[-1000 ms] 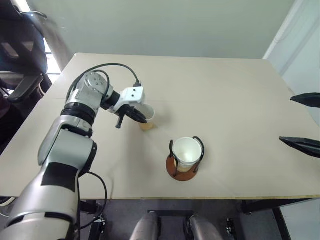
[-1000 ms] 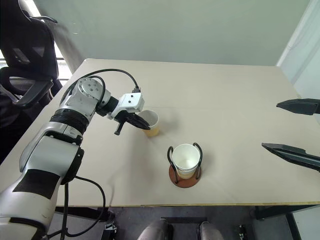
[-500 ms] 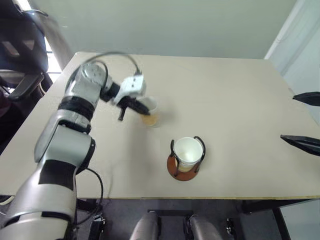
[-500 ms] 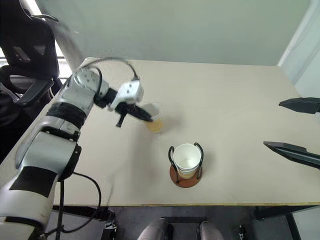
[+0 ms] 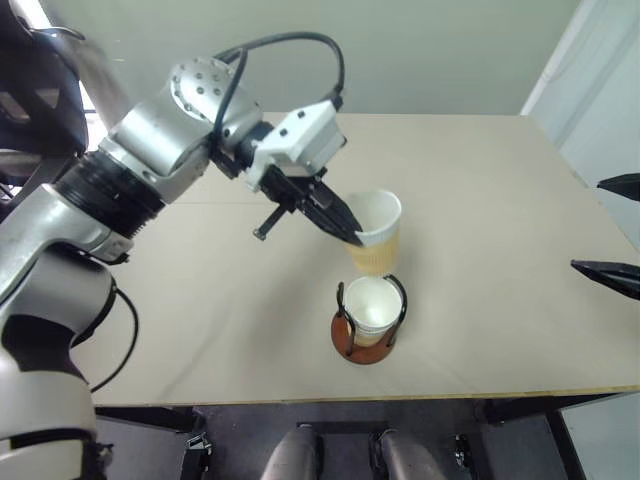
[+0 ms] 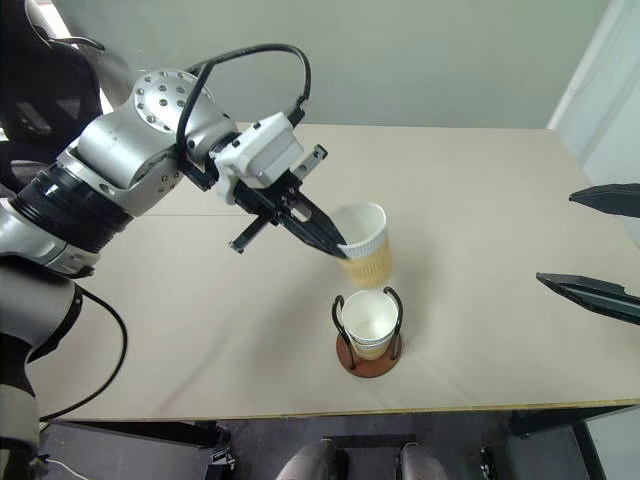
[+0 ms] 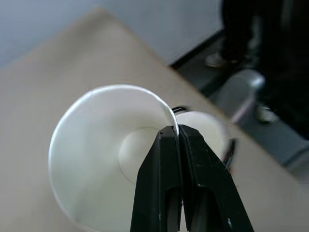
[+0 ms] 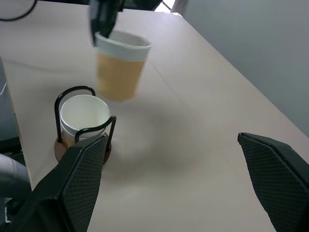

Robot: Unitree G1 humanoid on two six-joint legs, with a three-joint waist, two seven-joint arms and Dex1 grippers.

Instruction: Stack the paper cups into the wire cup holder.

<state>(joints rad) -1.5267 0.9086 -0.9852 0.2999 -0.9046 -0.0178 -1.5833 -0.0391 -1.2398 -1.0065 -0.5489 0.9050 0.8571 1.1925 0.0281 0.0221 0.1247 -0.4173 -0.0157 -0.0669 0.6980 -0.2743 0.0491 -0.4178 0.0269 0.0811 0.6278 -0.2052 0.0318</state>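
Over the last second the left gripper (image 5: pixel 352 235) had lifted a paper cup (image 5: pixel 376 233) off the table (image 5: pixel 480 180) and carried it across from farther out on the robot's left to a spot in the air just above and slightly behind the wire cup holder (image 5: pixel 369 318). A second earlier that cup had still been standing on the tabletop well apart from the holder, so the carry was mostly done and what remained, by my reading, was to line the cup up over the holder and lower it in. The holder already held at least one cup (image 5: pixel 372 305) between its two black wire loops; whether another was nested under it could not be told from these views. The left arm (image 5: pixel 150 160) had swung up and in, its forearm raised above the table and the fingers (image 7: pixel 169 183) angled downward toward the robot, pinched narrowly on the near wall of the cup at its rim, one finger inside and one outside. The held cup hung clear of the table, tilted a little, mouth up, its tan base close above the rim of the cup in the holder but not touching it. The right gripper (image 6: pixel 600 245) stayed at the table's right edge, its fingers spread wide with nothing between them, well apart from the holder.
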